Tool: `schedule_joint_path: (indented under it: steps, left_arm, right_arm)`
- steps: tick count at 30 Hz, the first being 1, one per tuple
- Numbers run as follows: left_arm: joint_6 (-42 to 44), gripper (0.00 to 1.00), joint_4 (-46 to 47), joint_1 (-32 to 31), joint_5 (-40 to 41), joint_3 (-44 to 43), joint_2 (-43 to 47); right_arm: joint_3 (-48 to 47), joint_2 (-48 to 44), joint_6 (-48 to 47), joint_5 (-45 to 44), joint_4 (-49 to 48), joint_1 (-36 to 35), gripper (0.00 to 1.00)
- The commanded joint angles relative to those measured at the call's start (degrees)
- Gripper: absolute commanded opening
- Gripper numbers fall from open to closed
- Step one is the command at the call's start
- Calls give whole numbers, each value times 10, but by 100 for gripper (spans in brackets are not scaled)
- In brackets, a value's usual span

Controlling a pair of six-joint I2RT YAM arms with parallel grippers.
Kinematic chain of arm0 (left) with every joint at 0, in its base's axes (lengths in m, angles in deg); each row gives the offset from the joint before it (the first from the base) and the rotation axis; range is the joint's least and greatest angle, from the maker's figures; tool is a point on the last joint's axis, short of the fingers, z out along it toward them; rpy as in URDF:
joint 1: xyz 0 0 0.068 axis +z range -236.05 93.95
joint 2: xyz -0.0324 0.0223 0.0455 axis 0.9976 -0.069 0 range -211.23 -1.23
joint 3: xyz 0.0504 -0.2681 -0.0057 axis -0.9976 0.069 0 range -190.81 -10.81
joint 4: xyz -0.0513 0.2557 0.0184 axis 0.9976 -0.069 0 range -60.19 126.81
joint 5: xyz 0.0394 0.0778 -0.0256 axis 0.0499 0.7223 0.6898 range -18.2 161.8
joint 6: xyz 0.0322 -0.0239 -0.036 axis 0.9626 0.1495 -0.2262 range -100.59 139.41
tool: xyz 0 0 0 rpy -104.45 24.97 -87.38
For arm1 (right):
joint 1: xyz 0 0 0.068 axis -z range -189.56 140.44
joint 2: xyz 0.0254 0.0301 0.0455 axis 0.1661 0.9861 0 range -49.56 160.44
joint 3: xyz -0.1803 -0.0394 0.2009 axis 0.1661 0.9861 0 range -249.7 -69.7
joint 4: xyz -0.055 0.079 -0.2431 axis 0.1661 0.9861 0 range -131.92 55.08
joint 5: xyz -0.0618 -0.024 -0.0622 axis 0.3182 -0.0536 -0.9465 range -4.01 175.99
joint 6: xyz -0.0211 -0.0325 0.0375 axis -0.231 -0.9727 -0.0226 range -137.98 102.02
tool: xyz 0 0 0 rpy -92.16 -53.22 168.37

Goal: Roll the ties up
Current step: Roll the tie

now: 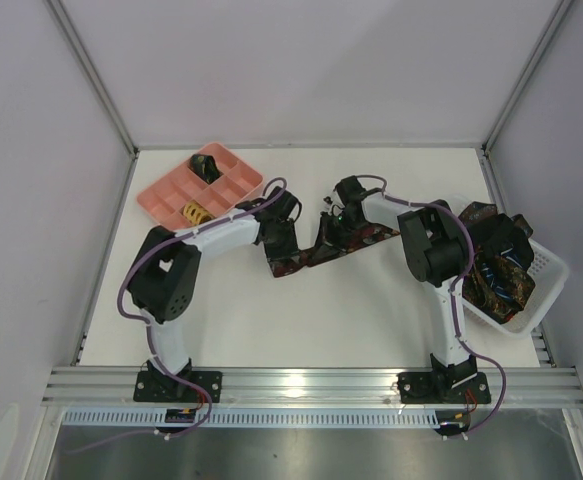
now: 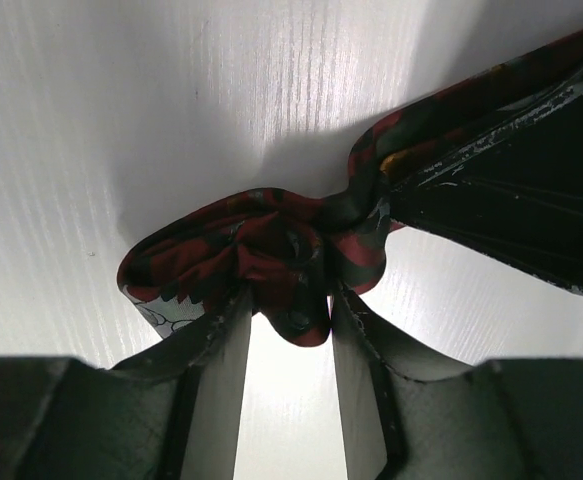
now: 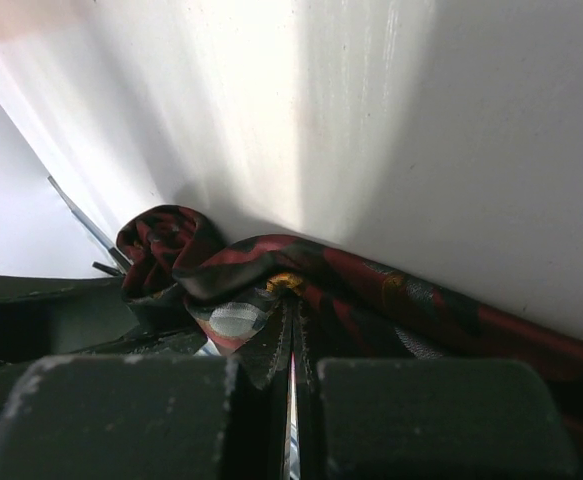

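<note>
Pinching tie midway between table side edges: left jaws releasing roll, right jaws clamping strip; tugging apart risking unrolling.

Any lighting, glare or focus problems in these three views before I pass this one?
Top view: even light, sharp, only soft shadows on the table. Left wrist: glare on the table above the tie and between the left fingers, which are dark and soft. Right wrist: a bright band across the table, the right gripper underexposed, the tie dim.
</note>
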Motion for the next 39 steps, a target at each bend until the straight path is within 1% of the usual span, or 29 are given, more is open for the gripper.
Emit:
schedule_joint_path:
  steps: [1, 6, 10, 13, 16, 18, 21, 27, 35, 39]
  left_arm:
    - [26, 43, 17, -2, -3, 14, 37]
    - [35, 43, 51, -2, -9, 49, 72]
    - [47, 44, 84, -2, -17, 78, 105]
    - [50, 45, 99, -2, -15, 96, 120]
    - [54, 46, 108, -2, -21, 107, 124]
    - [56, 46, 118, -2, -24, 112, 127]
    - [58, 50, 132, -2, -34, 118, 128]
    - [59, 50, 147, -2, -34, 134, 139]
    - [68, 49, 169, -1, -28, 155, 157]
    - [73, 47, 172, -2, -26, 162, 159]
  right_arm:
    - [-16, -17, -19, -25, 19, 4, 0]
    - [-46, -29, -27, -16, 40, 9, 0]
    - [-75, -25, -16, 36, 41, 5, 0]
    - [-95, -15, -4, 64, 41, -8, 0]
    - [-109, -9, 0, 63, 46, -23, 0]
    - [-107, -11, 18, 69, 32, -29, 0]
    - [-103, -10, 36, 85, 12, -33, 0]
    - [-102, -4, 56, 122, -2, -35, 0]
    - [-87, 7, 47, 149, 6, -51, 0]
    - [-81, 11, 44, 150, 6, -62, 0]
